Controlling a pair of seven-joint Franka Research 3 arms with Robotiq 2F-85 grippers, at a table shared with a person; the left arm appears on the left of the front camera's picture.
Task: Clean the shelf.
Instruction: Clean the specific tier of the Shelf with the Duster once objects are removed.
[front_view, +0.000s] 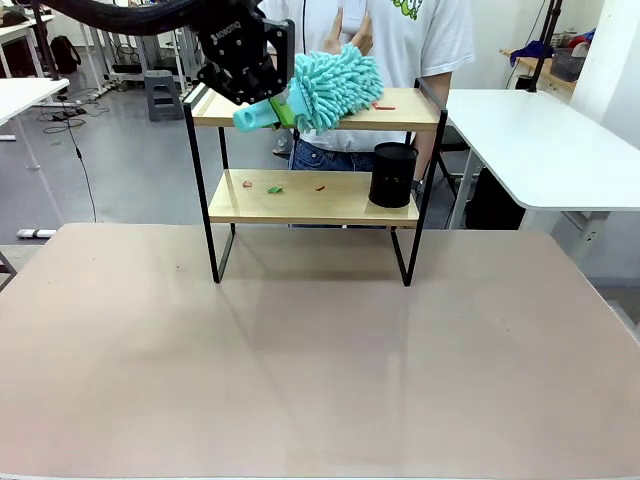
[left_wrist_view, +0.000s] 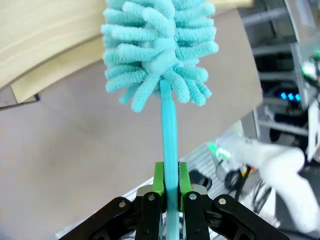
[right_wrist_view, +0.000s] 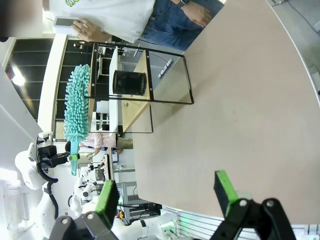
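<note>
Left gripper (front_view: 278, 108), fingers pinching a teal duster (front_view: 335, 88) by its handle, holds its fluffy head on the top board of the shelf (front_view: 300, 205), standing at the counter's (front_view: 320, 360) far edge. Right gripper (right_wrist_view: 165, 192) has its fingers spread.

Front cam sat fixed on robot side, looking across surface (front_view: 320, 360) at shelf (front_view: 300, 205), centre-top of frame, person (front_view: 430, 40) behind. Left wrist cam looked along left claw (left_wrist_view: 171, 175), v. close on duster (left_wrist_view: 160, 50). Right wrist cam, rolled sideways, sat farther back; shared shelf & duster w/ front, upper left of frame.
</note>
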